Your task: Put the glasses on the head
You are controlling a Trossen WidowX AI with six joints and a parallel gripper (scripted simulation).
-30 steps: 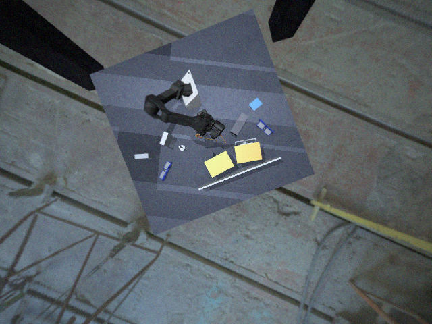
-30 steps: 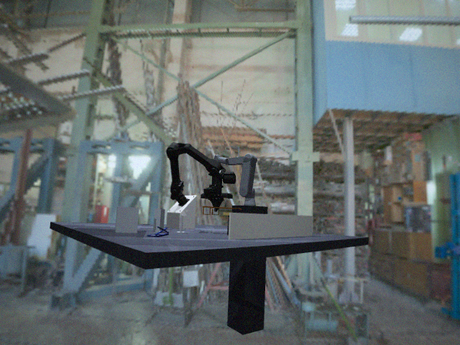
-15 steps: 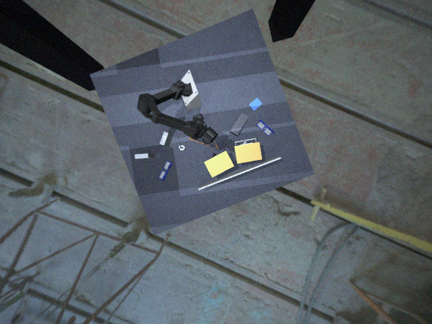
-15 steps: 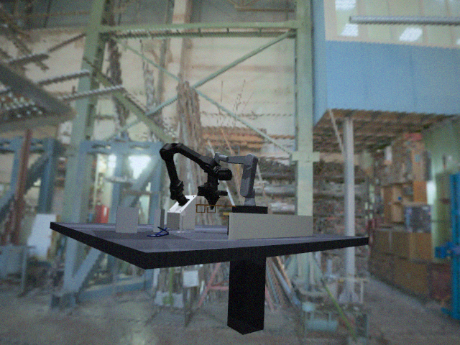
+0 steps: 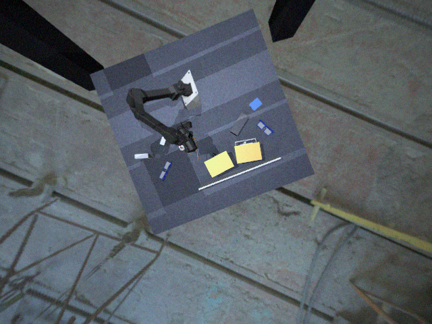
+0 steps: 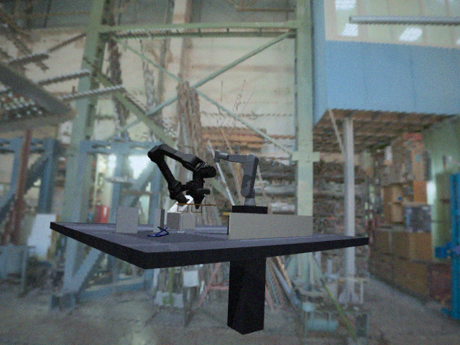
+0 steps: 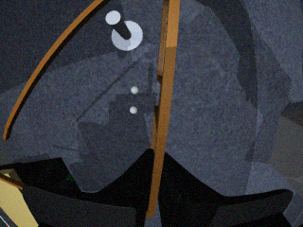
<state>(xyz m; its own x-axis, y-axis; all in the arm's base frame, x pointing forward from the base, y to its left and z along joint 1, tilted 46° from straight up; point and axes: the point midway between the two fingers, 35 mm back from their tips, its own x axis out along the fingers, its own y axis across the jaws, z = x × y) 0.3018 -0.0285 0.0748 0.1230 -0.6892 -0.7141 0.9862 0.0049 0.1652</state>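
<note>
My gripper (image 6: pixel 197 207) (image 7: pixel 154 155) is shut on the tortoiseshell glasses (image 6: pixel 205 205) (image 7: pixel 167 90) at their front frame and holds them above the table, temples spread. In the top view the gripper body hides its fingertips. Two yellow-topped blocks, seemingly the display heads, stand to the right there: the nearer one (image 5: pixel 219 163) has a small dark nose-like piece, and the farther one (image 5: pixel 248 152) has a white frame (image 5: pixel 245 141) at its front. The glasses touch neither. A tiny green fleck (image 7: pixel 69 178) shows at lower left in the wrist view; which head bears the tag is unclear.
A white disc stand (image 5: pixel 181 148) (image 7: pixel 127 35) is beside the held glasses. Blue glasses (image 5: pixel 165 171) (image 6: pixel 159 232) and another blue pair (image 5: pixel 266 127) lie on the table. White blocks (image 5: pixel 141 155) (image 5: pixel 162 141), a grey slab (image 5: pixel 239 125) and a long wall (image 5: pixel 240 173) (image 6: pixel 271 226) stand around.
</note>
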